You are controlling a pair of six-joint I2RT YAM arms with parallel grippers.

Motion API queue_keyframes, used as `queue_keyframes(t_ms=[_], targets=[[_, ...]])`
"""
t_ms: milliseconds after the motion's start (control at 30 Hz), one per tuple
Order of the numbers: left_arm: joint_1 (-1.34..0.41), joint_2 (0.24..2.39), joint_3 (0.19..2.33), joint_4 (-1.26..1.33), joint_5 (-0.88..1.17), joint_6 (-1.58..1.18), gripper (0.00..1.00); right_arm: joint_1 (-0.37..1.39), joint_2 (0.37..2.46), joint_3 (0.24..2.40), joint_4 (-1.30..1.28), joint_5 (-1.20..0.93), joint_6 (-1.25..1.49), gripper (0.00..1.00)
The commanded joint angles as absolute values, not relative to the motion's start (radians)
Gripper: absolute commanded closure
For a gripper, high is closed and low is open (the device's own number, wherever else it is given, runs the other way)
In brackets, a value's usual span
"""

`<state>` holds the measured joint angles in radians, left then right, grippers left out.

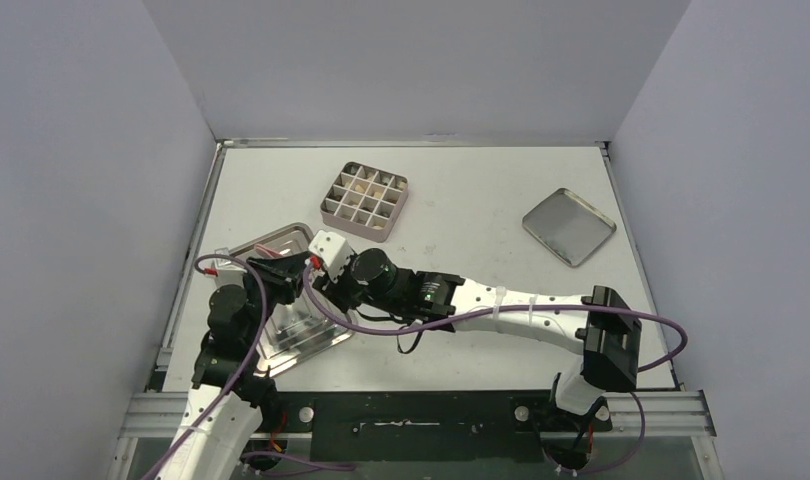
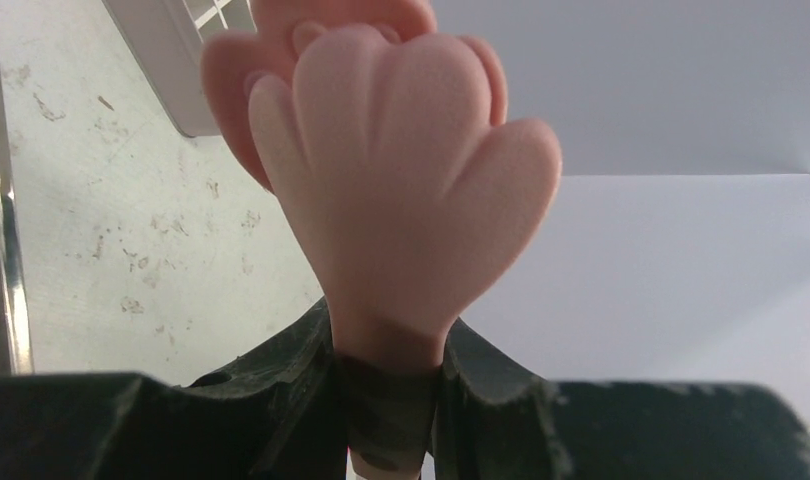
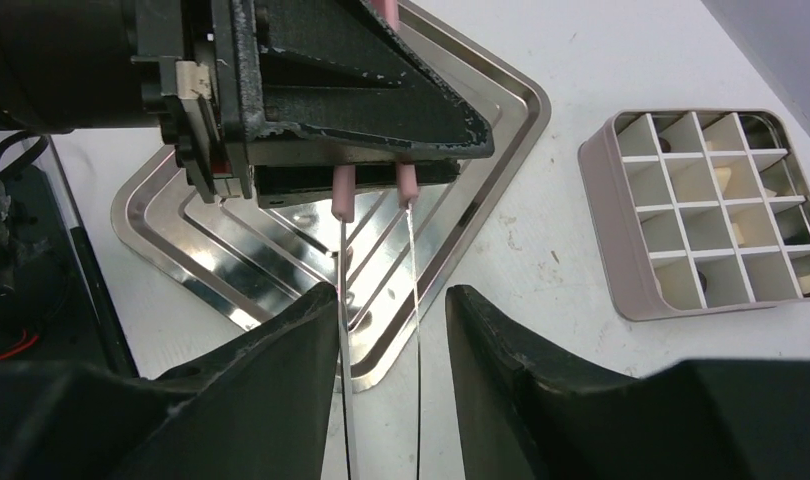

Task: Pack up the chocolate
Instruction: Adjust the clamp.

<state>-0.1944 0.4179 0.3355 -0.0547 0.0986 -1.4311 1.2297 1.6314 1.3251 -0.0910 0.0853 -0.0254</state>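
Observation:
Small cream chocolate (image 1: 364,186) pieces lie in some cells of the gridded tin (image 1: 361,226); the right wrist view shows the chocolate (image 3: 729,180) there too. My left gripper (image 1: 289,276) hangs over the silver tray (image 1: 291,238), shut on pink-tipped metal tongs. Their paw-shaped pink tip (image 2: 401,180) sticks out past the left gripper (image 2: 386,335). My right gripper (image 3: 391,300) is open around the tongs' two thin blades (image 3: 343,260). One blade rests against its left finger; the other is clear of the right finger. Both arms hide most of the tray floor.
The tin (image 3: 606,250) stands just right of the stepped tray (image 3: 181,230). Its silver lid (image 1: 569,226) lies apart at the far right of the table. The right arm (image 1: 521,305) stretches across the table's front towards the tray.

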Motion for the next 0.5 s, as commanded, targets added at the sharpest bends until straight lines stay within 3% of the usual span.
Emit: queue_keyframes(t_ms=[0, 200, 467], targets=[[-0.192, 0.398, 0.372, 0.030, 0.120, -1.492, 1.00, 1.199, 1.562, 1.296, 0.059, 0.056, 0.000, 0.54], [-0.193, 0.383, 0.365, 0.030, 0.120, -1.528, 1.00, 1.183, 1.583, 1.305, 0.067, 0.046, 0.020, 0.49], [-0.192, 0.366, 0.349, 0.023, 0.111, -1.576, 1.00, 1.187, 1.599, 1.268, 0.138, 0.074, -0.028, 0.52]])
